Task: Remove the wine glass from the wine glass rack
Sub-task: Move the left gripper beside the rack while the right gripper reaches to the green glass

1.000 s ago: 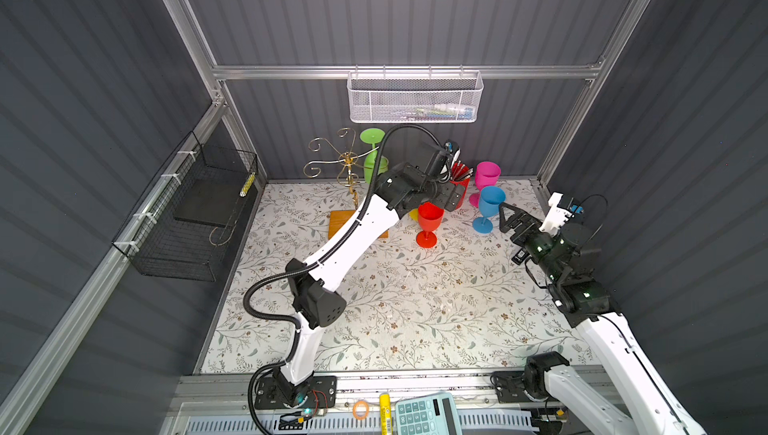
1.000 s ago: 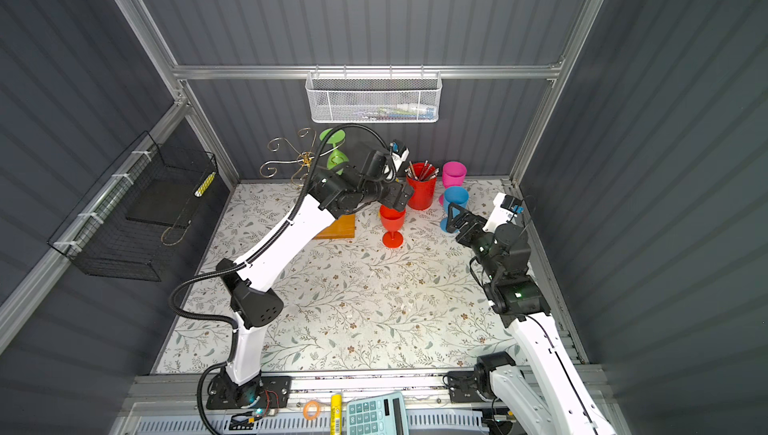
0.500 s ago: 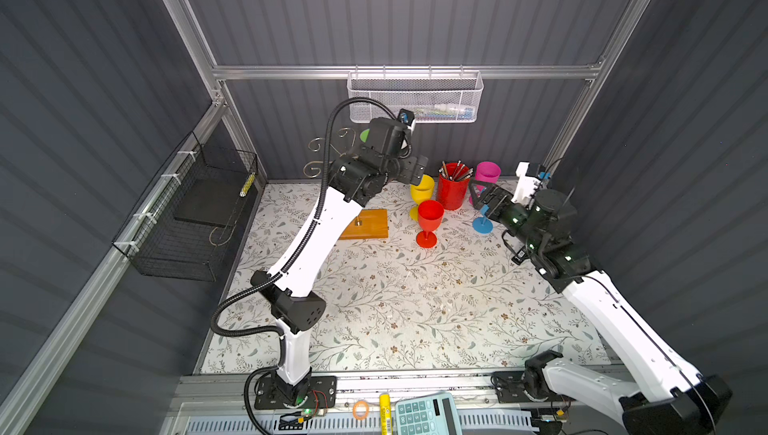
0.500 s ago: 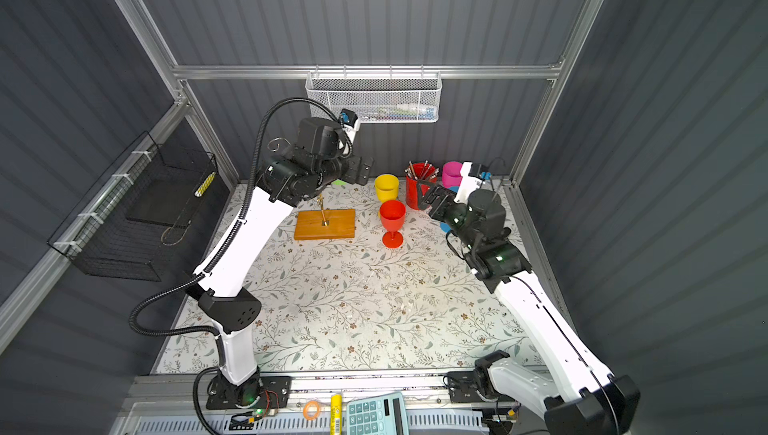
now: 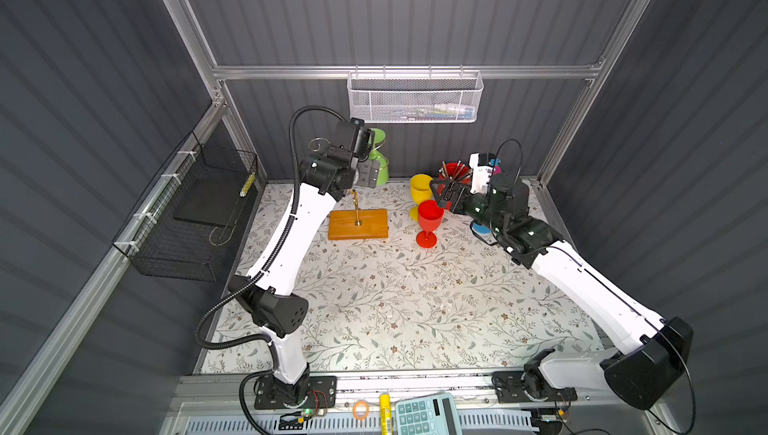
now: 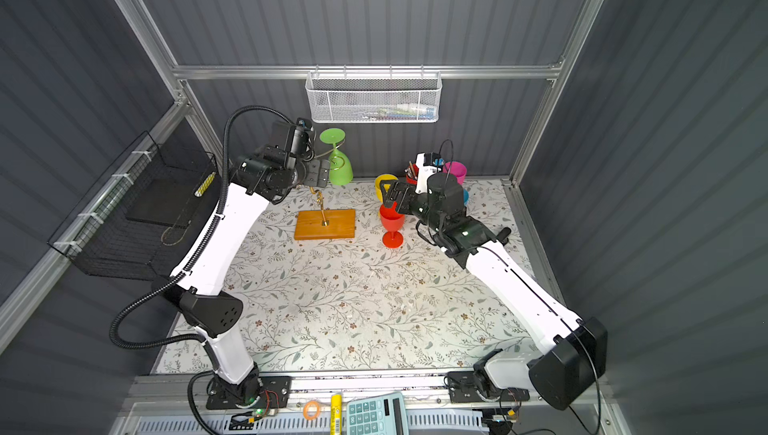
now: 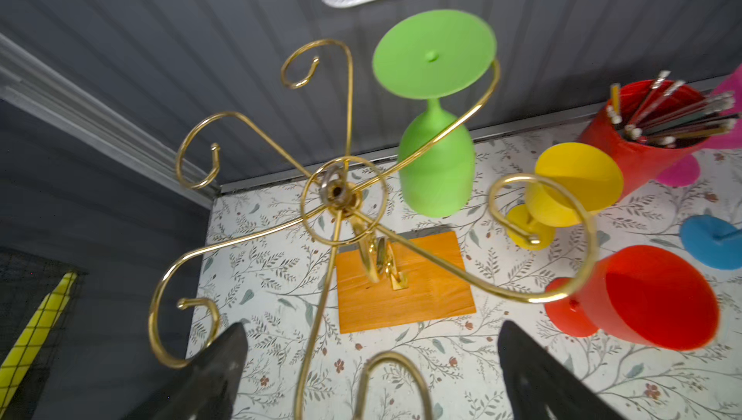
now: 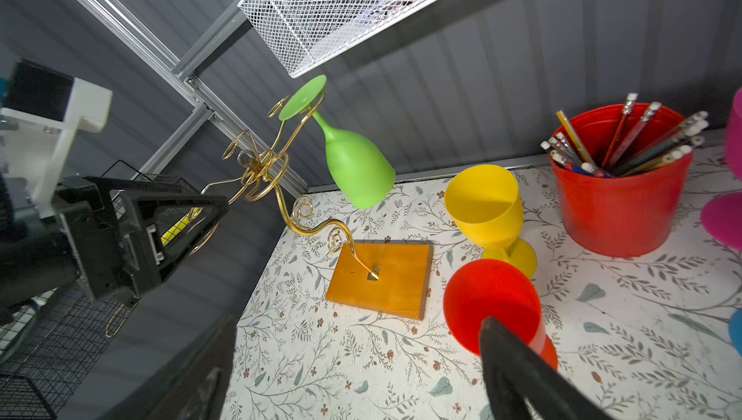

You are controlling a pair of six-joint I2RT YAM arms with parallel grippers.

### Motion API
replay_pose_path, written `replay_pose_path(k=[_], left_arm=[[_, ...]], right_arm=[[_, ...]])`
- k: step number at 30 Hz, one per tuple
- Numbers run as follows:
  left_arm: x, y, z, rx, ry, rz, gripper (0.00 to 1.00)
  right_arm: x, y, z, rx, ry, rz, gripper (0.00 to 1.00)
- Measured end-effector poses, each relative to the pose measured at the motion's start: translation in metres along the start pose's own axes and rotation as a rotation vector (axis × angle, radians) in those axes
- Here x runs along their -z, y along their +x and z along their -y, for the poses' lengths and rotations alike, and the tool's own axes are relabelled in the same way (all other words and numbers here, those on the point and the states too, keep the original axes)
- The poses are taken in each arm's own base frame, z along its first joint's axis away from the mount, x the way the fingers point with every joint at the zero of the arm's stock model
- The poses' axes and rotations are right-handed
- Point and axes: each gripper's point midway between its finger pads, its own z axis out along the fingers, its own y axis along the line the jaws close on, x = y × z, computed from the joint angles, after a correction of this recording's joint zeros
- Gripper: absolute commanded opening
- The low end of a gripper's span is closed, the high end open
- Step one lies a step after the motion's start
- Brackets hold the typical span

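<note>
Floral-print tabletop [image 5: 395,308], dark-walled cell: your left gripper [image 7: 371,325], jaws spread and empty, has swung back from the cups at centre to the wine glass rack [image 5: 358,224] at far left. It now sits near the green wine glass [image 6: 340,169], which hangs foot-up from a scroll arm. Your right gripper [image 8: 357,325], likewise spread and empty, has come in over the red glass [image 5: 428,221]. The lift-off looks set to begin, though no grasp is made yet.
</note>
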Motion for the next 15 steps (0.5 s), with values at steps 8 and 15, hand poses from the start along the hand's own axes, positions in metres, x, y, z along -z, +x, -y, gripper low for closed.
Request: replay_pose_path(k=[8, 15], left_arm=[[-0.014, 0.019, -0.016, 0.018, -0.048, -0.061, 0.97], [-0.004, 0.027, -0.033, 0.046, -0.070, -0.068, 0.97]], right_arm=[[0.000, 0.003, -0.008, 0.026, -0.014, -0.005, 0.95], [0.000, 0.006, -0.012, 0.037, -0.020, -0.009, 0.95]])
